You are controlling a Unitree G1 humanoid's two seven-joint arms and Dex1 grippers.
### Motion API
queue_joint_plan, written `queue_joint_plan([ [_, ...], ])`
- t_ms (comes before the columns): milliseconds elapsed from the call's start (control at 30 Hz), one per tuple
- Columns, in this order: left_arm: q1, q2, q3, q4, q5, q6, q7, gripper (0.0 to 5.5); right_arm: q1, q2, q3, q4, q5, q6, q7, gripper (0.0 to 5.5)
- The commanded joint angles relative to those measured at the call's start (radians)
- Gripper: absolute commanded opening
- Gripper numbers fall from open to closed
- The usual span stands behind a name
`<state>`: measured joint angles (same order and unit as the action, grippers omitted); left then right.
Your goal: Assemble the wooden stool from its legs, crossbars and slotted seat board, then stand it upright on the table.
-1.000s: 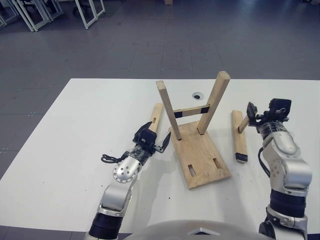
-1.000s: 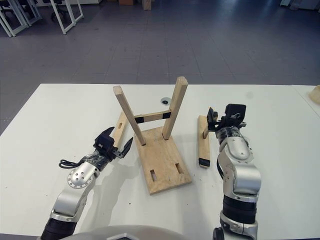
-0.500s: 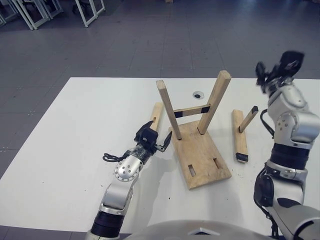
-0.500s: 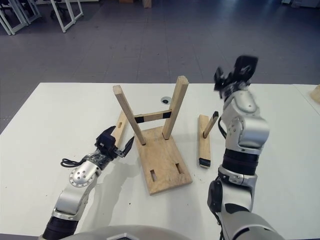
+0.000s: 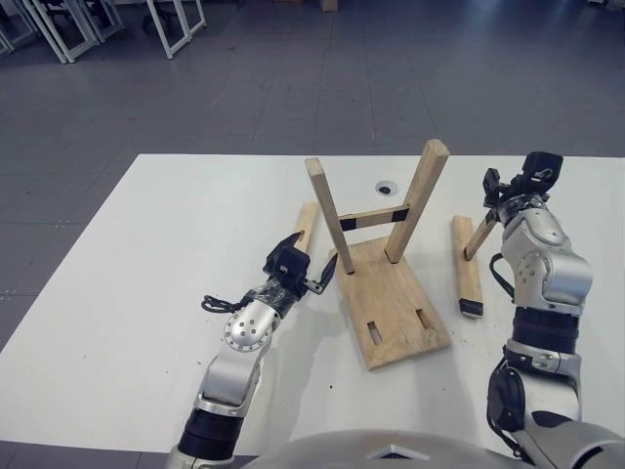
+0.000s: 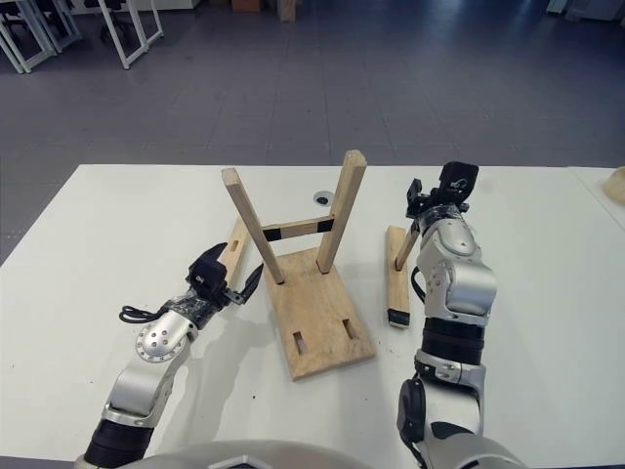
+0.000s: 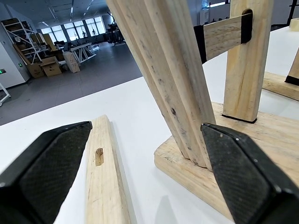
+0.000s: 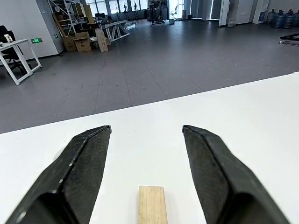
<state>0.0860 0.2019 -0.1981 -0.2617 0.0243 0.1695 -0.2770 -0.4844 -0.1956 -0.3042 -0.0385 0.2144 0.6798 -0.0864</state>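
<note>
Left gripper (image 5: pixel 311 262): jaws apart, low over the table (image 5: pixel 146 244), between a loose leg (image 5: pixel 307 227) lying flat and the left edge of the board (image 5: pixel 395 303). Centre: board flat on the table, slots up, with two legs (image 5: pixel 327 215) standing tilted in its far end and joined by a crossbar (image 5: pixel 374 217). Right: second loose leg (image 5: pixel 467 269) lying flat, a crossbar (image 5: pixel 476 237) standing fitted in its slot. Right gripper (image 5: pixel 515 179): jaws apart, just above that crossbar's upper end.
</note>
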Motion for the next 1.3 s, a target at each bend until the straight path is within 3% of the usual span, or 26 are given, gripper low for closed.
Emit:
queue_joint_plan([
  [33,0.001,-0.002,-0.002,0.0,0.004,0.008,0.0,4.29,-0.048,-0.012,-0.035,-0.15,0.017,-0.054,-0.016,2.82],
  [200,0.018,0.001,0.003,-0.007,0.002,0.004,0.001,4.29,-0.016,-0.036,-0.066,-0.497,0.065,0.115,-0.045,3.49],
  [300,0.037,0.0,0.007,-0.022,0.004,0.005,0.009,4.29,0.309,0.033,-0.019,-0.745,0.084,0.287,-0.057,4.08],
  [400,0.053,-0.003,0.007,-0.041,0.007,0.015,0.018,4.29,0.668,0.065,0.073,-0.868,0.082,0.332,-0.019,4.6],
  [533,0.048,-0.002,-0.001,-0.041,0.011,0.024,0.016,4.29,0.819,0.048,0.124,-0.772,0.057,0.313,0.027,4.65],
  [867,0.023,0.01,-0.003,-0.039,0.007,0.033,-0.005,4.29,0.767,0.03,0.188,-0.449,-0.014,0.252,0.063,4.65],
  [1100,0.027,0.013,0.005,-0.034,0.001,0.03,-0.016,4.29,0.72,-0.008,0.19,-0.352,-0.055,0.207,0.083,3.17],
  [1300,0.043,-0.005,0.02,-0.02,-0.008,0.039,0.003,4.29,0.709,-0.063,0.201,-0.325,-0.07,0.191,0.127,2.23],
])
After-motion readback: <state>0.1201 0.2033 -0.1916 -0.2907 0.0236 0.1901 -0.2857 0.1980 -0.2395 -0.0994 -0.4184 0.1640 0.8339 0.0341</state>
